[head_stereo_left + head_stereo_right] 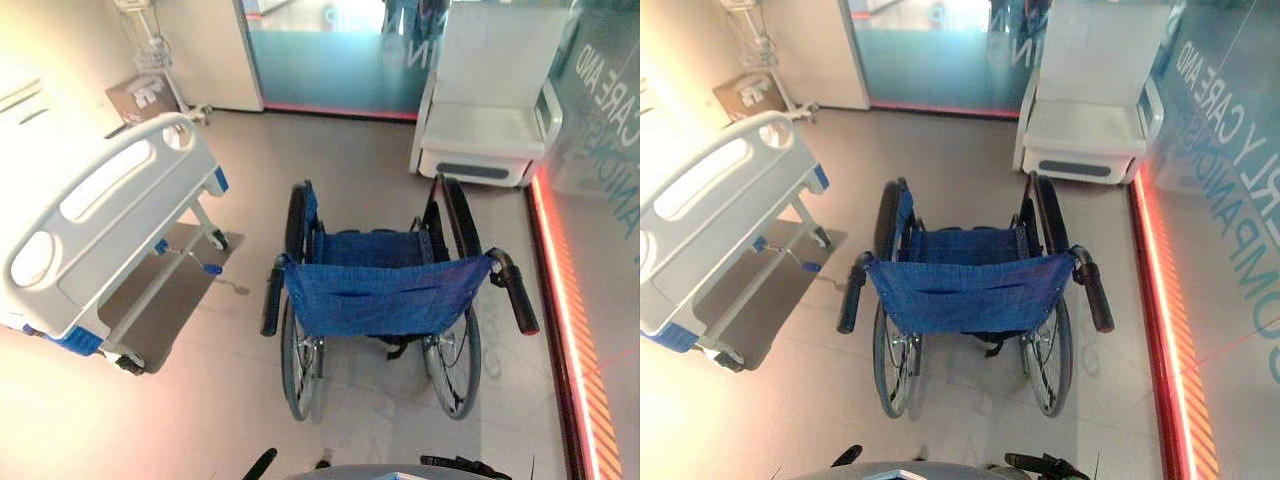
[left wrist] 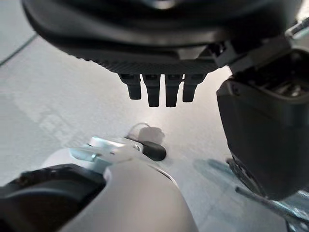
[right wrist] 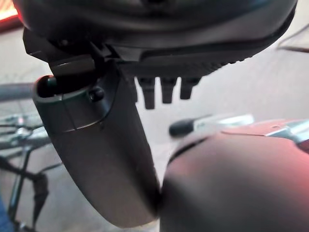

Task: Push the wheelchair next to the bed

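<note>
The bed (image 1: 95, 215) lies at nine o'clock. The wheelchair (image 1: 385, 300) stands at centre, well apart from it, its long axis toward twelve o'clock, seat facing away, handles nearest. A white armchair (image 1: 490, 110) sits at one o'clock. A straight push would likely miss the bed and reach that chair. The left hand (image 2: 159, 89) and right hand (image 3: 164, 89) hang with fingers relaxed and straight, holding nothing.

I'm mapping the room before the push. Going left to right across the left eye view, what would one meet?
Bed → wheelchair's left push handle → blue backrest → wheelchair's right push handle → red-lit strip along the glass wall. The white armchair stands farther back, overlapping the wheelchair's span.
</note>
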Robot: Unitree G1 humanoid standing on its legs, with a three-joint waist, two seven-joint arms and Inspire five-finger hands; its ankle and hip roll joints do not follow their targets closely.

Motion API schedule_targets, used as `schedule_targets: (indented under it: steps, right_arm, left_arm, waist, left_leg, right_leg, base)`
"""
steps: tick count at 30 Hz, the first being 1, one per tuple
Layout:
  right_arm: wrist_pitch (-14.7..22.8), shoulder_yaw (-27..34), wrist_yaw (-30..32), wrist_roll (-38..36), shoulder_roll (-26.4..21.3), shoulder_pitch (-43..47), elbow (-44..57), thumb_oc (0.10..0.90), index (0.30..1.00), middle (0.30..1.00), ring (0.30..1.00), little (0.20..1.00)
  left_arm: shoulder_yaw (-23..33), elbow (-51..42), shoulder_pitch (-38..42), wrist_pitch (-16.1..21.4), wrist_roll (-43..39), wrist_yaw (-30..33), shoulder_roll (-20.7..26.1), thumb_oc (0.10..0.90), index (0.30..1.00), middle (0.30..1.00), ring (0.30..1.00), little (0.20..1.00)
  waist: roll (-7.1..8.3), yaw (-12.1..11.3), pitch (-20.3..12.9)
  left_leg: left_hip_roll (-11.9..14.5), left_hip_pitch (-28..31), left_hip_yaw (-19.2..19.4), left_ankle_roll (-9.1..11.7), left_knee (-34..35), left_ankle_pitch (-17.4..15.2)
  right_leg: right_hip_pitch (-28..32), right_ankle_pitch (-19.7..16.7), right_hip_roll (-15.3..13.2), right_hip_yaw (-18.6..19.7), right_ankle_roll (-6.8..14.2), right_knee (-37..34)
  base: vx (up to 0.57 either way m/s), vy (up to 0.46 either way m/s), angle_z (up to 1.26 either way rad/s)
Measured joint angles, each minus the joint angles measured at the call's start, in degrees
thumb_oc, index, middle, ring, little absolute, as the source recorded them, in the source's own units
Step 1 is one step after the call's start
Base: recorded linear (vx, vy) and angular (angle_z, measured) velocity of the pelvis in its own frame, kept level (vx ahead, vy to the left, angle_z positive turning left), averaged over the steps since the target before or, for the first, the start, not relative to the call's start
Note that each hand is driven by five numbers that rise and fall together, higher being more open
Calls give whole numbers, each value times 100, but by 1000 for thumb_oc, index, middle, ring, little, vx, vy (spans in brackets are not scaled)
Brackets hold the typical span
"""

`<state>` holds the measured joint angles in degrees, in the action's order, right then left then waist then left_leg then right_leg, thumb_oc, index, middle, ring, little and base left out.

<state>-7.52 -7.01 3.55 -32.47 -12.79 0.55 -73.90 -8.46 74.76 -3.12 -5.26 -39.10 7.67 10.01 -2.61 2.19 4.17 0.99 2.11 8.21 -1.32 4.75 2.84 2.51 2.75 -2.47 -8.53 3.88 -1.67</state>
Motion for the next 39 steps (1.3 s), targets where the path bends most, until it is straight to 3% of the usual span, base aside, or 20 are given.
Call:
schedule_targets:
  steps: [1, 9, 11, 17, 18, 19, 21, 23, 25, 29, 33, 39]
  right_arm:
    - [6, 3, 14, -115, -14, 56, 7, 800, 900, 900, 900, 900]
    - [256, 611, 905, -903, -86, 35, 100, 800, 900, 900, 900, 900]
    - [359, 882, 1136, -1087, -212, -184, 653, 800, 900, 900, 900, 900]
    - [468, 912, 1346, -1135, -556, -339, 2185, 800, 900, 900, 900, 900]
    - [473, 933, 1338, -1128, -618, -349, 2395, 800, 900, 900, 900, 900]
    - [324, 1079, 1170, -1123, -692, -515, 2874, 800, 900, 900, 900, 900]
    - [486, 1187, 790, -1109, -993, -359, 2677, 800, 900, 900, 900, 900]
    - [498, 1458, 774, -1077, -1223, -278, 2558, 800, 900, 900, 900, 900]
    - [504, 1566, 834, -1083, -1542, -390, 2925, 800, 900, 900, 900, 900]
    - [519, 2298, 1152, -1074, -1568, -969, 4488, 800, 900, 900, 900, 900]
    - [525, 2670, 1378, -1062, -1558, -1219, 5606, 800, 900, 900, 900, 900]
    - [516, 3165, 2090, -1042, -1536, -1351, 6506, 800, 900, 900, 900, 900]
  left_arm:
    - [6, -1, 33, 35, -82, 4, -7, 800, 900, 900, 900, 900]
    - [485, -444, 196, 522, -912, 289, -2, 800, 900, 900, 900, 900]
    - [691, -941, 193, 574, -1144, 348, 66, 800, 900, 900, 900, 900]
    - [776, -2141, 404, 556, -1347, 425, 389, 800, 900, 900, 900, 900]
    - [846, -2346, 407, 481, -1331, 360, 494, 800, 900, 900, 900, 900]
    - [1412, -2273, 566, -532, -1328, -620, 839, 800, 900, 900, 900, 900]
    - [1428, -1712, 908, -1031, -1369, -1007, 1613, 800, 900, 900, 900, 900]
    - [1594, -1660, 966, -1135, -1336, -1032, 2141, 800, 900, 900, 900, 900]
    - [1814, -2060, 711, -982, -1588, -885, 2466, 800, 900, 900, 900, 900]
    - [2289, -3729, -158, -405, -1744, -500, 1925, 800, 900, 900, 900, 900]
    - [2166, -4341, -450, -458, -1746, -396, 1293, 800, 900, 900, 900, 900]
    - [2121, -5261, -863, -689, -1759, -82, 1226, 800, 900, 900, 900, 900]
  waist:
    - [-63, 6, 66]
    - [-97, 31, 534]
    - [-54, 91, 681]
    - [129, 272, 1040]
    - [109, 304, 1043]
    - [129, 334, 1040]
    - [74, 426, 1075]
    - [2, 471, 1116]
    - [-63, 469, 1158]
    - [-156, 487, 1201]
    - [-100, 496, 1220]
    - [-56, 494, 1208]
  left_leg:
    - [-7, -45, 0, -11, -5, 7]
    - [-16, -188, 5, -23, -3, 21]
    - [-16, -197, 7, -23, -6, 21]
    - [-3, -328, 17, -25, -49, 41]
    - [-2, -346, 16, -23, -58, 40]
    - [6, -465, 29, -12, -140, 28]
    - [-2, -432, 27, -27, -23, 99]
    - [-16, -374, 51, -37, 25, 106]
    - [-38, -323, 104, -39, 35, 105]
    - [-90, -257, 128, -43, 38, 101]
    - [-67, -230, 141, -52, 39, 92]
    - [-62, -220, 185, -56, 38, 93]
  right_leg:
    - [-44, -9, -6, 4, 4, 6]
    - [-193, -15, -15, 14, 10, 66]
    - [-203, -15, -14, 16, 10, 75]
    - [-331, -49, -1, 50, 9, 105]
    - [-367, -54, -25, 49, 7, 103]
    - [-495, -42, -13, 65, -13, 201]
    - [-462, -74, -12, 55, 5, 126]
    - [-423, -95, -22, 71, 25, 85]
    - [-405, -114, -36, 162, 40, 74]
    - [-309, -143, -77, 198, 86, -25]
    - [-285, -185, -56, 221, 93, -46]
    - [-288, -250, -43, 323, 91, -93]
  base:
    - [-100, 6, 1]
    - [-24, -17, 0]
    - [-65, -47, 0]
    - [-87, -28, -1]
    - [-9, 140, -7]
    - [14, 153, -6]
    - [65, 14, 2]
    - [15, 5, -3]
    - [-20, 4, -16]
    - [2, 11, -5]
    - [36, 14, -2]
    - [41, 11, -7]
